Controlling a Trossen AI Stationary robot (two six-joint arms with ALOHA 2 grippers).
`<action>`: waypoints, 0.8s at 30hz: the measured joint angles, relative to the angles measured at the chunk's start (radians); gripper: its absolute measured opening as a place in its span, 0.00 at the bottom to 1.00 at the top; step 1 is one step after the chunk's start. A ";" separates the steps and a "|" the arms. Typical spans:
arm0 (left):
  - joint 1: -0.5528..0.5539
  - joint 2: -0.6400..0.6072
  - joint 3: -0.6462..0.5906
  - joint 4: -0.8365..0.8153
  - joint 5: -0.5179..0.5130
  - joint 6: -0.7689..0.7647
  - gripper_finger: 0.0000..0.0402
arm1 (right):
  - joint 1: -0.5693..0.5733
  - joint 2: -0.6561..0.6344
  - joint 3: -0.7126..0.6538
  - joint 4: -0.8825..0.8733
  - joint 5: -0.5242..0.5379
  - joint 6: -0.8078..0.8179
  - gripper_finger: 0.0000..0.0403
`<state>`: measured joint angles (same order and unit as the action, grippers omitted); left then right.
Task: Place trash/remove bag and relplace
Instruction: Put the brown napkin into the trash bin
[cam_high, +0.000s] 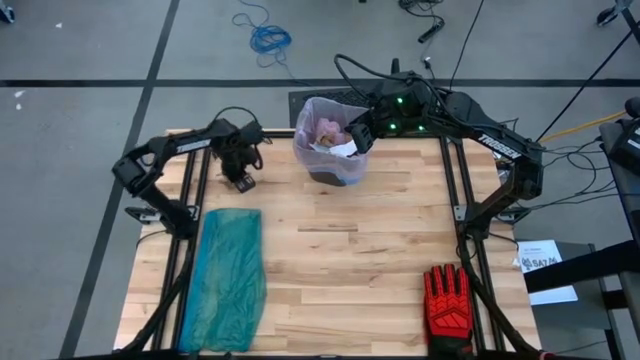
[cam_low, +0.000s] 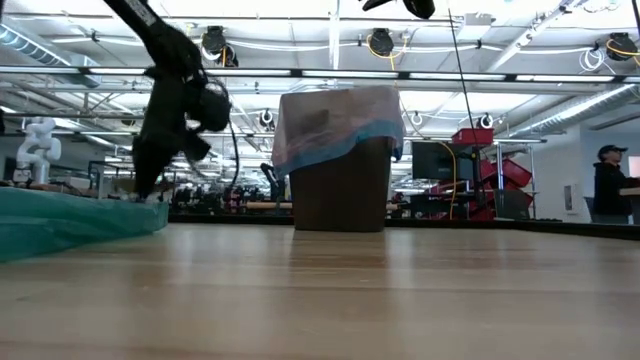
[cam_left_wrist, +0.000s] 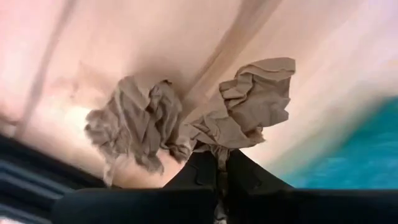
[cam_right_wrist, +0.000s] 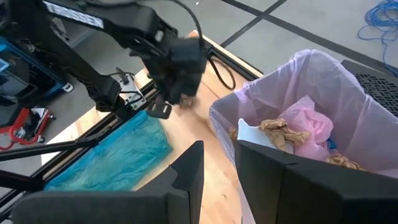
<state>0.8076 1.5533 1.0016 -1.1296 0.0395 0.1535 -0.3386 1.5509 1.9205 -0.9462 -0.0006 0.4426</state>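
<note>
Left end effector (cam_left_wrist: 216, 163) clamped on brown paper wad (cam_left_wrist: 249, 102); right end effector (cam_right_wrist: 217, 165), lettered "TROSSEN", slightly parted, empty, above bag (cam_right_wrist: 292, 81).

Legible markings, itemised:

1. Right arm (cam_high: 500, 150), high view: white lettering along the dark link, reading as "TROSSEN"; only partly clear.
2. Left arm (cam_right_wrist: 81, 25), right wrist view: white capital lettering on the upper link, cut by the picture edge; the letters "...SSEN" can be made out.
3. White paper sheet (cam_high: 545, 270), high view, lying off the table's right edge: bears a dark printed mark and lines of text, too small to read.
4. Red-and-black work glove (cam_high: 447, 305), high view: no readable print.

No other text, numbers or signs can be read.
</note>
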 joint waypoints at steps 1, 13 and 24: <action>-0.003 -0.019 0.017 -0.010 0.006 -0.011 0.01 | 0.000 0.000 0.000 -0.001 0.000 -0.002 0.21; -0.005 -0.197 0.290 0.087 0.240 -0.159 0.00 | -0.003 0.000 0.000 0.014 0.001 -0.020 0.21; -0.073 -0.177 0.416 0.939 0.433 -0.574 0.00 | -0.028 0.000 0.000 0.069 0.003 -0.039 0.21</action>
<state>0.7342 1.3759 1.4180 -0.1902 0.4728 -0.4208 -0.3662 1.5509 1.9205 -0.8769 0.0026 0.4034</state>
